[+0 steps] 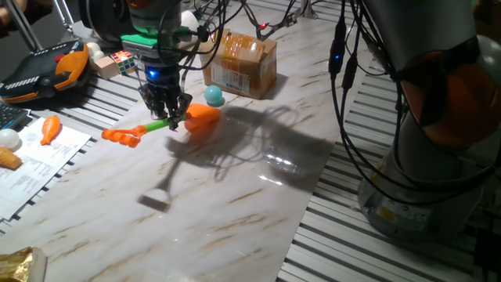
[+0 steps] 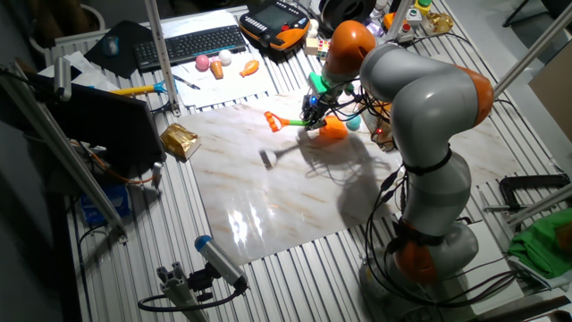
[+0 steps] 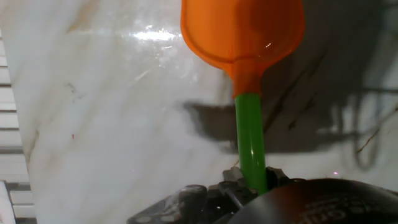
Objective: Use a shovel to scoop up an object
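Observation:
The shovel (image 1: 160, 125) has an orange blade (image 1: 202, 116), a green shaft and an orange D-shaped end (image 1: 121, 136). My gripper (image 1: 174, 119) is shut on the green shaft and holds the shovel above the marble table, where its shadow falls. The teal-blue ball (image 1: 214, 96) lies on the table just behind the blade, apart from it. In the hand view the blade (image 3: 242, 28) and shaft (image 3: 250, 137) run up from my gripper (image 3: 252, 180); the ball is out of view there. In the other fixed view the shovel (image 2: 299, 123) hangs beside the ball (image 2: 354, 123).
A brown cardboard box (image 1: 240, 63) stands behind the ball. A multicoloured puzzle cube (image 1: 121, 61) and an orange-black pendant (image 1: 47, 70) lie at the back left. A small carrot toy (image 1: 51, 128) lies on paper at the left. Cables hang at the right.

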Controlling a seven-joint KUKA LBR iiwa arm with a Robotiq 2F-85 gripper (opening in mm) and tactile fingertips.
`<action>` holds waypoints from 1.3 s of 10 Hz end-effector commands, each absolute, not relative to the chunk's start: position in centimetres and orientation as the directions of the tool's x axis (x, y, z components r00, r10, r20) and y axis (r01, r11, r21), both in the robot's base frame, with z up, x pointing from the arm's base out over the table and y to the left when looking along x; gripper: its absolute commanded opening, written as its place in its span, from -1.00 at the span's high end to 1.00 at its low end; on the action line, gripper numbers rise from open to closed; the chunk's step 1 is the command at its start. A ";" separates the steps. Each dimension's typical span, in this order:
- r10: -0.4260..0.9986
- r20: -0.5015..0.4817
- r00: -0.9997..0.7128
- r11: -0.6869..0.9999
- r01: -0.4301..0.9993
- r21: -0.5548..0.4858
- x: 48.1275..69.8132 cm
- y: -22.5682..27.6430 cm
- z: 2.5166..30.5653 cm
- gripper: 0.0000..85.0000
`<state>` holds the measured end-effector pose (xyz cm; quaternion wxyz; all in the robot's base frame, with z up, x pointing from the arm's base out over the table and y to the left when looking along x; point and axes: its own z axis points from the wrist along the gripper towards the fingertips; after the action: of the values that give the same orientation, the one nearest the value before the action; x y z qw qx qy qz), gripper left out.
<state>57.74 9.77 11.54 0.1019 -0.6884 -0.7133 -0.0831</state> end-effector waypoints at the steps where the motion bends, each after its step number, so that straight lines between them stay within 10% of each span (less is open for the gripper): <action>1: 0.964 0.265 -0.033 0.041 0.999 -0.023 57.7 9.6 11.5 0.98; 13: 0.958 0.281 -0.059 0.063 0.998 -0.004 57.7 7.6 11.1 0.98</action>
<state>57.70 7.54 11.05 0.1040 -0.6777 -0.7217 -0.0954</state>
